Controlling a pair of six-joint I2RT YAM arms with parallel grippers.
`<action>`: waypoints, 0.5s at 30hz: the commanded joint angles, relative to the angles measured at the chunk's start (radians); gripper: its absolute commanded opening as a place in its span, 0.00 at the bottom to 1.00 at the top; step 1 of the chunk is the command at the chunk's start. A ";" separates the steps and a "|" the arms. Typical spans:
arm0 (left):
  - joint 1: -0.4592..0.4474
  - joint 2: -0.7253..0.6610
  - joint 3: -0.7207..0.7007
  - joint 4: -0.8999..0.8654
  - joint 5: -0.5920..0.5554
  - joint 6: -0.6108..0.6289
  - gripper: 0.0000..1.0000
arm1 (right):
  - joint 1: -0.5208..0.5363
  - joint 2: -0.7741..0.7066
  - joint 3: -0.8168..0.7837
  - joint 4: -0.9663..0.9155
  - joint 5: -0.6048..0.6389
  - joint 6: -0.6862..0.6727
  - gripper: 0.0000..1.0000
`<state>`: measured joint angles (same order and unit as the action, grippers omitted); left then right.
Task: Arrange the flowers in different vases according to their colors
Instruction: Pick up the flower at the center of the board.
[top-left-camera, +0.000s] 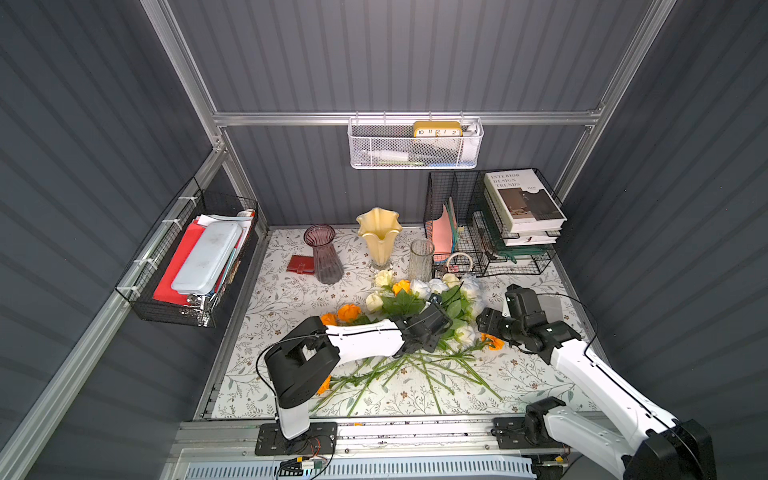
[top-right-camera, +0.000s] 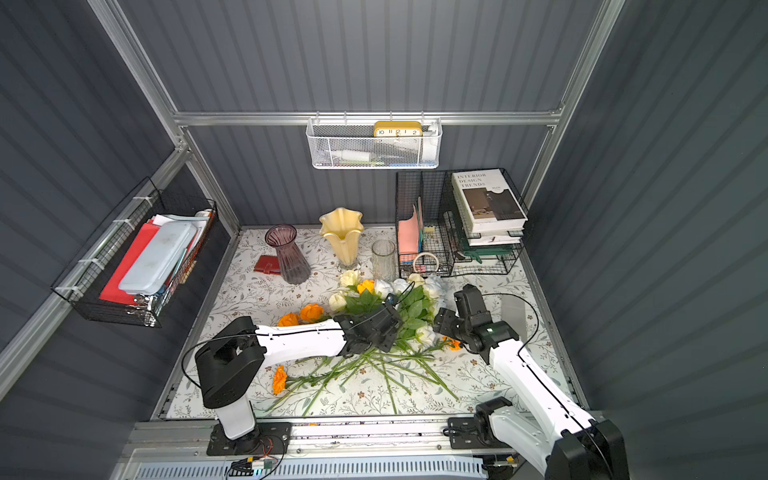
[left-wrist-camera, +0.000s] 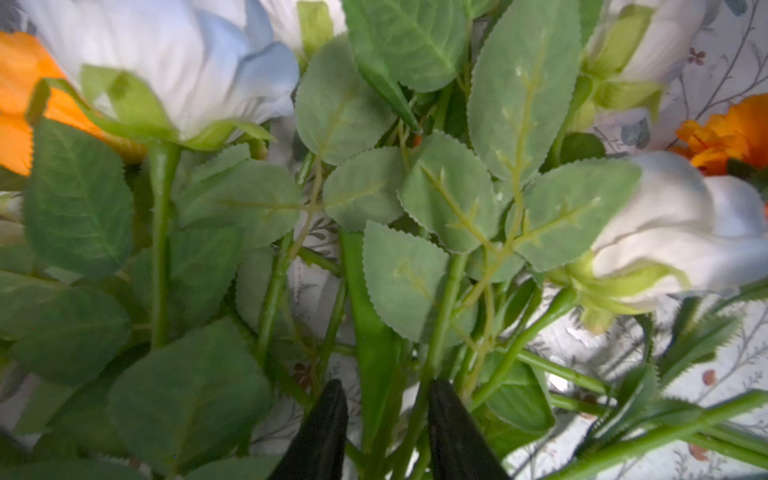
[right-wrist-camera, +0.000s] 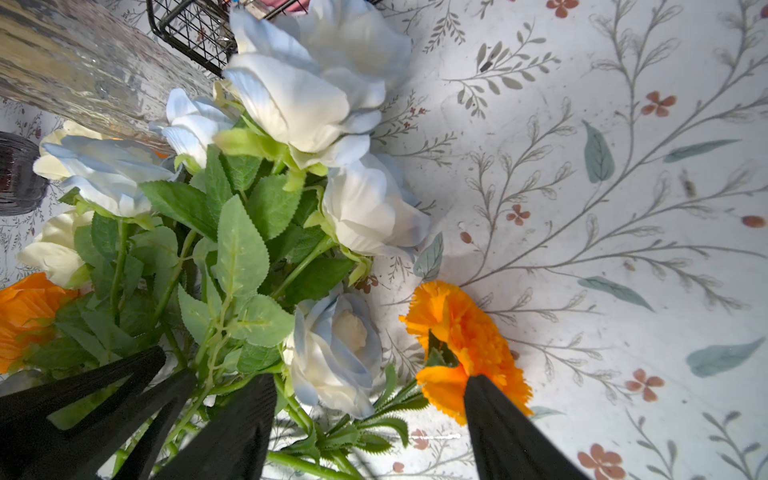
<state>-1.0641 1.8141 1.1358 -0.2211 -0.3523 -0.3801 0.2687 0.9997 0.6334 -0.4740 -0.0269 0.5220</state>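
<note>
The flowers (top-left-camera: 415, 299) lie in a heap mid-table, white and cream roses toward the back and green stems (top-left-camera: 415, 370) fanning toward the front. Orange marigolds (top-left-camera: 349, 311) lie at the heap's left, and another marigold (right-wrist-camera: 461, 332) at its right. Behind stand three empty vases: purple (top-left-camera: 326, 257), cream-yellow (top-left-camera: 379, 237) and clear glass (top-left-camera: 421, 259). My left gripper (left-wrist-camera: 390, 415) is down among the leaves, jaws narrowed around a few stems with a sliver of gap showing. My right gripper (right-wrist-camera: 370, 415) stands open over a white rose (right-wrist-camera: 336, 353), one finger above the marigold.
A red wallet (top-left-camera: 300, 264) lies left of the purple vase. A black wire organiser (top-left-camera: 490, 232) with books and a tape roll (top-left-camera: 459, 262) fills the back right corner. A white mesh basket (top-left-camera: 415, 145) hangs on the back rail, a black one (top-left-camera: 187, 257) on the left wall.
</note>
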 joint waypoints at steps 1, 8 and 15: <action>0.006 0.017 0.015 0.002 0.000 0.039 0.36 | -0.005 -0.009 -0.015 0.005 -0.006 -0.011 0.76; 0.006 0.001 -0.005 0.019 0.029 0.042 0.35 | -0.006 -0.012 -0.017 0.004 -0.006 -0.013 0.76; 0.006 -0.025 -0.023 0.023 0.054 0.056 0.36 | -0.011 -0.019 -0.019 -0.006 -0.008 -0.017 0.76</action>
<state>-1.0588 1.8168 1.1339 -0.2031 -0.3256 -0.3523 0.2626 0.9951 0.6277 -0.4721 -0.0307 0.5175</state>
